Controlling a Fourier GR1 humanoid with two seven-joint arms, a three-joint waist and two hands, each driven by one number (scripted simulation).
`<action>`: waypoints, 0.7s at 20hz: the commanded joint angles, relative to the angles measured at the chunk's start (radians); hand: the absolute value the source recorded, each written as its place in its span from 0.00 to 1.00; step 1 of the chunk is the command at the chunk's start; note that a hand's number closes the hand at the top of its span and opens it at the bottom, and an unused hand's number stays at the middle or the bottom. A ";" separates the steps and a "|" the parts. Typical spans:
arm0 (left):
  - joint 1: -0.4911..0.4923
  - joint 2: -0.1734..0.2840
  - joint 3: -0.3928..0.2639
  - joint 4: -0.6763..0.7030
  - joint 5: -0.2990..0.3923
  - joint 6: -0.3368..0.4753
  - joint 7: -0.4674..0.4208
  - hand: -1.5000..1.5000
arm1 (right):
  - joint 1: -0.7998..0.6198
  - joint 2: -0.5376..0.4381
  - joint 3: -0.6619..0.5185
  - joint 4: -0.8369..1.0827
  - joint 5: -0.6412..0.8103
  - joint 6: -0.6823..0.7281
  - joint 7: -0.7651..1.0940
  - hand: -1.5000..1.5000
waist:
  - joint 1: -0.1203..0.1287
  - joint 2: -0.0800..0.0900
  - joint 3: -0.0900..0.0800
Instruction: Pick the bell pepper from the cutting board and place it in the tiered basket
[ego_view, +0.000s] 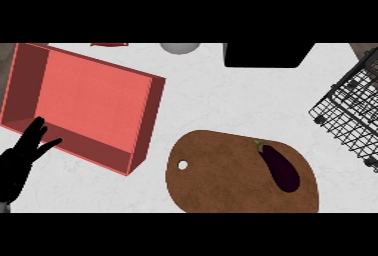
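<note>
- The left hand (21, 159) rests at the view's lower left edge, fingers straight and spread, holding nothing.
- Its fingertips overlap the near rim of a red tray (81, 102).
- Well to its right lies a brown cutting board (221, 180), with a dark purple eggplant (281, 167) on it rather than a bell pepper.
- Farther right stands the black wire basket (353, 112).

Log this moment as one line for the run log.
left hand open, resting by red tray | right hand not in view | eggplant, not a pepper, on board | basket at right
</note>
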 joint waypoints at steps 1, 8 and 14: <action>0.001 -0.011 -0.022 0.059 0.001 -0.017 0.041 0.50 | -0.003 -0.120 0.095 0.104 0.130 0.189 -0.015 1.00 | -0.013 0.014 -0.019; -0.017 -0.049 -0.038 0.088 -0.032 0.003 0.029 0.50 | -0.074 -0.197 0.167 0.177 0.190 0.347 -0.144 1.00 | -0.011 0.007 -0.016; -0.009 -0.033 -0.022 0.027 -0.021 -0.025 0.071 0.50 | -0.136 -0.231 0.177 0.216 0.203 0.417 -0.222 1.00 | -0.001 0.004 -0.015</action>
